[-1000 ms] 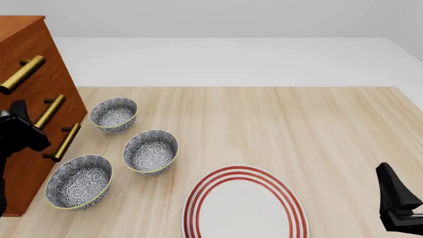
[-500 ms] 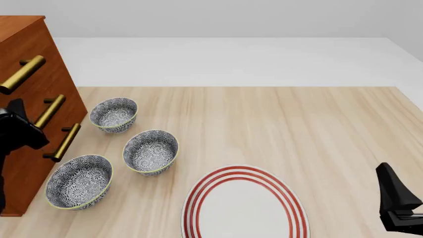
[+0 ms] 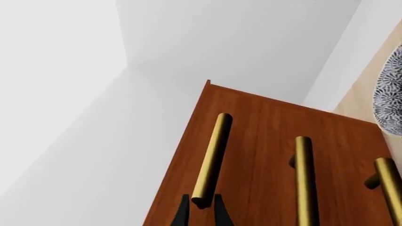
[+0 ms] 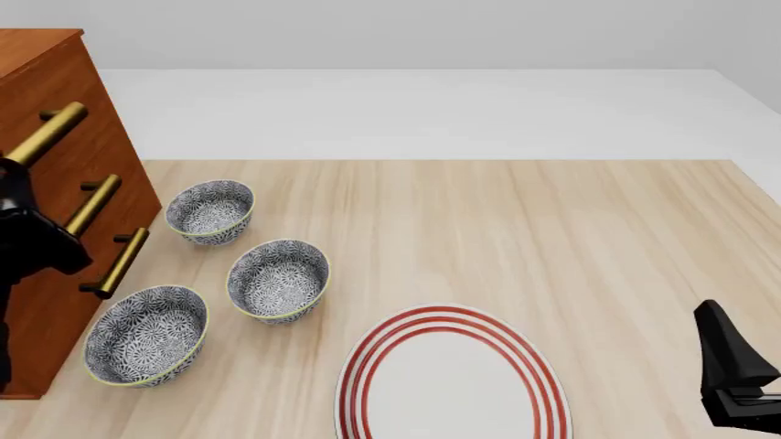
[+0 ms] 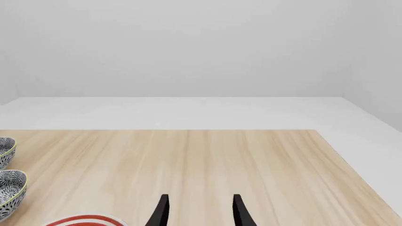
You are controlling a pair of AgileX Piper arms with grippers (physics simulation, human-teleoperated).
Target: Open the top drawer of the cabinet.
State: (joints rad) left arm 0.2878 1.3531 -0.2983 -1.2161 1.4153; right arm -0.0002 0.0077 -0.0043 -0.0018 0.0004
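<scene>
Standing at the desk's left edge, the cabinet (image 4: pixel 55 110) carries the top drawer (image 3: pixel 238 141); its handle (image 3: pixel 210 160) runs lengthwise straight ahead of the left gripper (image 3: pixel 201 214), whose fingers are closed on the near end. Three bowls (image 4: pixel 278 279) look empty. The right gripper (image 5: pixel 199 212) hangs open near the desk's right edge.

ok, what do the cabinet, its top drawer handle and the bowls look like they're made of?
The cabinet: reddish-brown wood look, smooth satin face with faint grain. Top drawer handle: brass-like metal, a gold bar with a soft sheen on dark mounts. The bowls: probably glazed ceramic, with a dark-and-white print and a yellowish rim. All are simulator renders, so these are textures only.
</scene>
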